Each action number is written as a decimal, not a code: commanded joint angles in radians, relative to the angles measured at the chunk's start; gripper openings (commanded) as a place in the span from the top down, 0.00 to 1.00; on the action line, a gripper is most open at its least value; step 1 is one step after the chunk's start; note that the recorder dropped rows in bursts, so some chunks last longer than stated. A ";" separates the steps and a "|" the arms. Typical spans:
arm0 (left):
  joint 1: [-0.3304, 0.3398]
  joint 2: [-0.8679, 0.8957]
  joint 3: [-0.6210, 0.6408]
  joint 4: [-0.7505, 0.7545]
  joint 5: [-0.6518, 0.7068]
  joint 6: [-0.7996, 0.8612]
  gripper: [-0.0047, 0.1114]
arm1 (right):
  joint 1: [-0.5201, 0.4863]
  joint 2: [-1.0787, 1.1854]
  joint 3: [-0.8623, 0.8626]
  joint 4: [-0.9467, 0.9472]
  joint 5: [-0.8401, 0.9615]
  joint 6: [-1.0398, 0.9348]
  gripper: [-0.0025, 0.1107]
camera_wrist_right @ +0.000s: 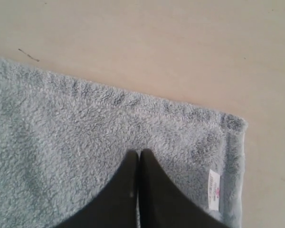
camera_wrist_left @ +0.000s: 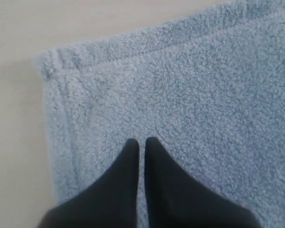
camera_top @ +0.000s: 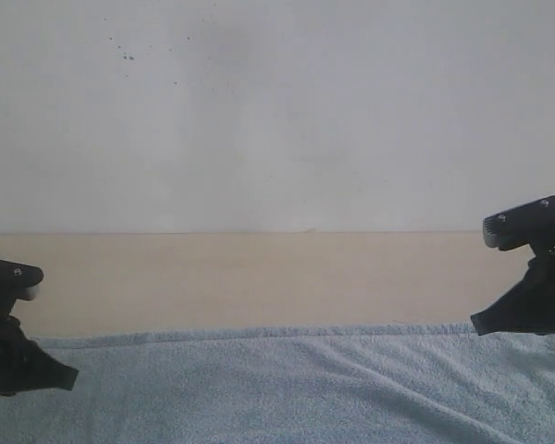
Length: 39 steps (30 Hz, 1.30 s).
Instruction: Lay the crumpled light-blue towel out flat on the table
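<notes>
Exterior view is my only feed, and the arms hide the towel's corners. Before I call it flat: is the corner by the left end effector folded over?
Observer: No; the left wrist view shows the towel lying flat at that corner, hem exposed.
Operator: Is that end effector gripping cloth?
Observer: The left end effector is shut, with no cloth bunched at its tips.
Operator: And the right corner?
Observer: Flat on the table too, with a small white label near it; the right end effector is shut.

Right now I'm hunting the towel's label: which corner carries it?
The towel corner by the right gripper: a small white label sits near its hem. The left gripper's corner shows none.
</notes>
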 commanded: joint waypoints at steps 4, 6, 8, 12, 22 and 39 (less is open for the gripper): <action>0.021 0.108 -0.110 0.026 -0.020 0.003 0.93 | -0.007 0.136 -0.064 -0.003 -0.007 -0.006 0.98; 0.028 0.129 -0.132 0.026 -0.020 0.003 0.93 | -0.007 0.164 -0.066 -0.010 -0.024 -0.009 0.98; 0.035 0.148 -0.143 0.031 -0.023 0.003 0.93 | -0.007 0.188 -0.076 -0.015 -0.028 -0.019 0.98; 0.037 0.192 -0.151 0.038 -0.044 0.003 0.93 | -0.007 0.254 -0.119 -0.015 -0.030 -0.019 0.98; 0.063 0.276 -0.186 0.061 -0.070 0.003 0.93 | -0.007 0.368 -0.228 -0.015 -0.026 -0.019 0.98; 0.155 0.302 -0.284 0.068 -0.050 0.046 0.93 | -0.018 0.542 -0.504 -0.015 0.053 -0.010 0.98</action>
